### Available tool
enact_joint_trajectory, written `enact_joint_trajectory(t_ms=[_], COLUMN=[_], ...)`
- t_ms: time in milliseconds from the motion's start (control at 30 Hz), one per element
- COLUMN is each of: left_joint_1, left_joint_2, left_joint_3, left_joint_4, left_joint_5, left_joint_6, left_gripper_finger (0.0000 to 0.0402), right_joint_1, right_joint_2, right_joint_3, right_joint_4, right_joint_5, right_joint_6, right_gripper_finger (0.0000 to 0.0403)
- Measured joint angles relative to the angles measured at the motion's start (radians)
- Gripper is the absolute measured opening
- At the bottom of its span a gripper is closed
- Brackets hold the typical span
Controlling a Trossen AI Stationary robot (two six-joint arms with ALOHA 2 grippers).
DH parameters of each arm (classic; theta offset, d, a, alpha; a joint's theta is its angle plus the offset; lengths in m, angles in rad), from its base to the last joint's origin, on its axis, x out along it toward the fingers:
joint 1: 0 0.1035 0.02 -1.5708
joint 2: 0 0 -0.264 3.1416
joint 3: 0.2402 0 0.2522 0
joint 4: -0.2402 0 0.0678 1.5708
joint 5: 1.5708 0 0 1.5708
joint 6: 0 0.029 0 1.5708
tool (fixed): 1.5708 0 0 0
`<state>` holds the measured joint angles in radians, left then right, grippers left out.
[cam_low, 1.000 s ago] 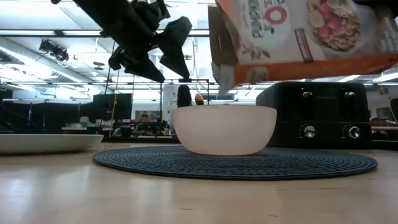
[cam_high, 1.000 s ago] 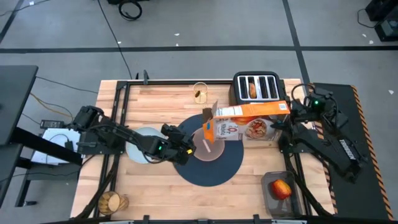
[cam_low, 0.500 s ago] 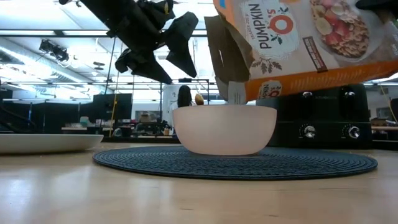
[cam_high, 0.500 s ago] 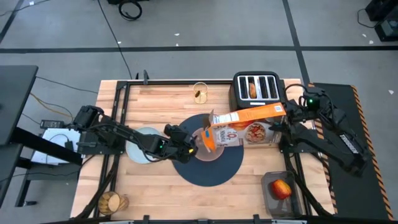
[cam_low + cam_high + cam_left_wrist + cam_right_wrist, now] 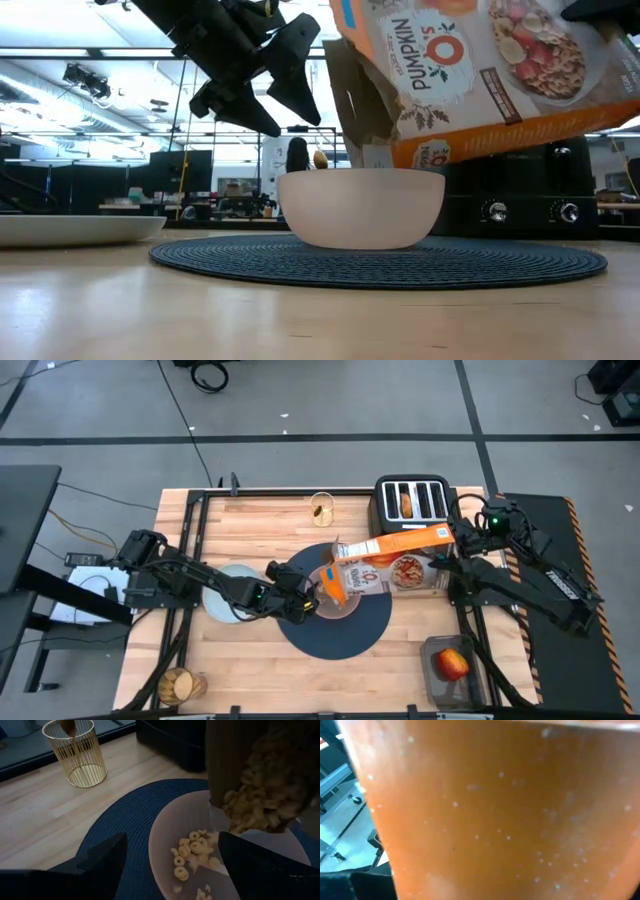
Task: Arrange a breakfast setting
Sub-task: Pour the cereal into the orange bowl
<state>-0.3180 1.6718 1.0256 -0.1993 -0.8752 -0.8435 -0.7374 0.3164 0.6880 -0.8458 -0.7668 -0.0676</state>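
Over the last second the orange cardboard cereal box (image 5: 390,560) has tipped further, its open mouth angled somewhat more down over the pinkish round bowl (image 5: 361,207), and pale ring-shaped cereal (image 5: 192,854) now spills from the flap into the bowl, where a small heap already lies on the bottom. That suggests the pouring step of the breakfast setting is well under way but not finished, since the bowl looks only thinly filled. The bowl sits on the large round navy woven placemat (image 5: 345,640) near the middle of the counter (image 5: 260,525), with the pale blue-grey plate (image 5: 222,603) just off the mat toward the left edge. The right tool (image 5: 455,545) is clamped wide on the closed end of the box, near the black four-slot toaster (image 5: 410,500) at the far edge, carrying it in the air. The left tool (image 5: 298,592) hangs just above the bowl's left rim with its fingers (image 5: 95,862) spread apart, empty and touching nothing. A red apple (image 5: 452,663) waits in a dark tray by the near right corner.
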Motion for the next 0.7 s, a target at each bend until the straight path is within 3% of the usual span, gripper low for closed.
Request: enact_joint_trajectory(t_ms=[267, 567, 700], left_joint_1=[0.001, 0.001, 0.001], left_joint_2=[0.000, 0.001, 0.013], left_joint_3=[0.000, 0.000, 0.000], left_joint_4=[0.000, 0.002, 0.095], left_joint_5=[0.035, 0.034, 0.035], left_joint_6=[0.030, 0.055, 0.129], left_gripper_finger=[0.0318, 0.0318, 0.0318], right_joint_1=[0.052, 0.149, 0.202], right_joint_2=[0.048, 0.174, 0.236], right_joint_3=[0.001, 0.098, 0.121], right_joint_4=[0.022, 0.021, 0.023], right_joint_5=[0.048, 0.148, 0.168], right_joint_6=[0.031, 0.038, 0.038], right_gripper_finger=[0.0310, 0.0310, 0.0310])
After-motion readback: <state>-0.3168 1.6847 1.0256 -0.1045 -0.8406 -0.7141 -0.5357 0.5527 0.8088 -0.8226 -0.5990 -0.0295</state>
